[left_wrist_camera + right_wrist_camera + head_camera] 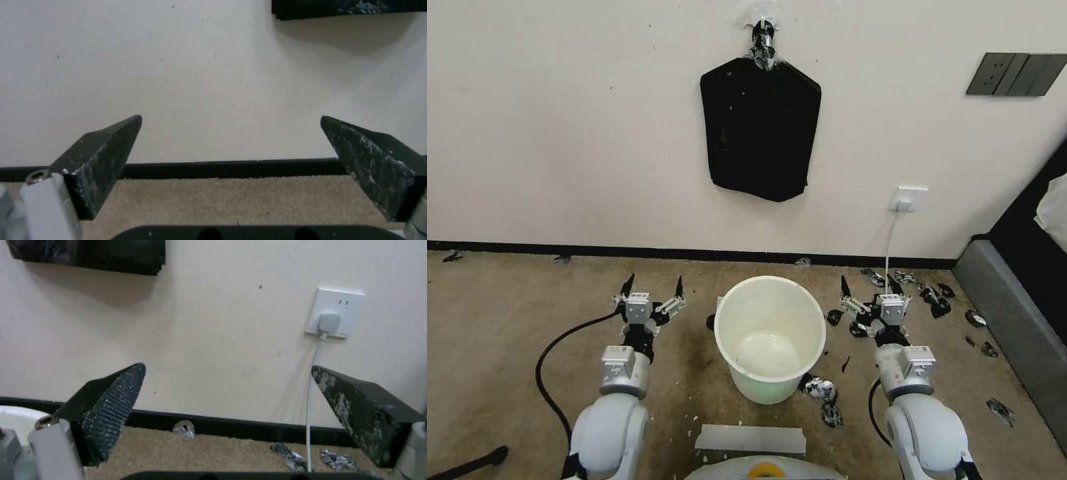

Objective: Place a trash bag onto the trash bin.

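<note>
Right now I see the wall (560, 133) ahead of me, with tan carpet (500, 333) running up to its black baseboard (527, 248). High on that wall hangs the flat black bundle of bags (760, 130), pinned at its top by a crumpled silvery hook point; its lower edge also shows in both wrist views (347, 8) (89, 255). On the carpet below it, between my two arms, stands the trash bin (740, 347), upright, cream-white, with nothing over its rim and a bare inside. A single loose trash bag I cannot pick out; only the hanging bundle is there. My left pincer (652, 288) hovers just left of the bin at rim height, its black fingers (106, 156) spread wide and holding nothing, pointed at the wall. My right pincer (868, 288) hovers just right of the bin, likewise wide and holding nothing (222, 373). A white outlet (908, 198) with a plugged cable sits on the wall beyond the right pincer. Small torn black scraps (930, 297) litter the carpet to the right, and a few lie beside the bin's base (820, 390).
</note>
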{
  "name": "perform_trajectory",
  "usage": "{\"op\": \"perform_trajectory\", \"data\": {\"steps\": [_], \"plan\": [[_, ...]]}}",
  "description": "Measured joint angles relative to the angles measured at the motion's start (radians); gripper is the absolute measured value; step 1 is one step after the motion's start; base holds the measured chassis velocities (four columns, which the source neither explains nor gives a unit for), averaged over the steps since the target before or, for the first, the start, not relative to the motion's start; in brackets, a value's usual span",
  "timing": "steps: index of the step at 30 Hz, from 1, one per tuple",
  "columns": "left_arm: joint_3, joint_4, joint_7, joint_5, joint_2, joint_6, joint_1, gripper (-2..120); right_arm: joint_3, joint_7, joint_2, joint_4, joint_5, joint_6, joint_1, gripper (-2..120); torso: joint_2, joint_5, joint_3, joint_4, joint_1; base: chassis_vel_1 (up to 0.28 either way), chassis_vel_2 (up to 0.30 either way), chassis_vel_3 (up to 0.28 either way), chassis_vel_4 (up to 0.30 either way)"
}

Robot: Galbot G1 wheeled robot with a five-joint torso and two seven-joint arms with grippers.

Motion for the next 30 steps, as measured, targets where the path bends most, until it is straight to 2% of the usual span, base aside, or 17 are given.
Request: {"op": "perform_trajectory", "data": {"steps": [22, 24, 28, 29, 30], "plan": [[-0.006, 0.0, 0.004, -0.004, -0.001, -0.002, 0.003, 100, 0.0, 0.001, -0.007, 0.0, 0.002, -0.001, 0.0, 100, 0.0, 0.0, 0.0, 0.0, 0.0, 0.0, 0.0, 0.0, 0.0], [-0.023, -0.002, 0.019, -0.018, -0.007, -0.009, 0.01, 100, -0.004, 0.004, -0.024, 0.006, 0.012, -0.006, 0.001, 100, 0.0, 0.0002, 0.0, -0.0003, 0.0, 0.0, 0.0, 0.0, 0.0], [-0.172, -0.017, 0.13, -0.125, -0.055, -0.082, 0.081, 100, -0.024, 0.04, -0.168, 0.059, 0.089, -0.049, 0.007, 100, 0.0, 0.0002, 0.0, 0.0, 0.0, 0.0, 0.0, 0.0, 0.0], [-0.172, -0.017, 0.13, -0.125, -0.055, -0.082, 0.081, 100, -0.024, 0.04, -0.168, 0.059, 0.089, -0.049, 0.007, 100, 0.0, 0.0002, 0.0, 0.0, 0.0, 0.0, 0.0, 0.0, 0.0], [-0.22, -0.022, 0.166, -0.159, -0.07, -0.105, 0.104, 100, -0.032, 0.053, -0.218, 0.078, 0.116, -0.065, 0.01, 100, 0.0, 0.0001, 0.0, 0.0, 0.0, 0.0, 0.0, 0.0, 0.0]]}}
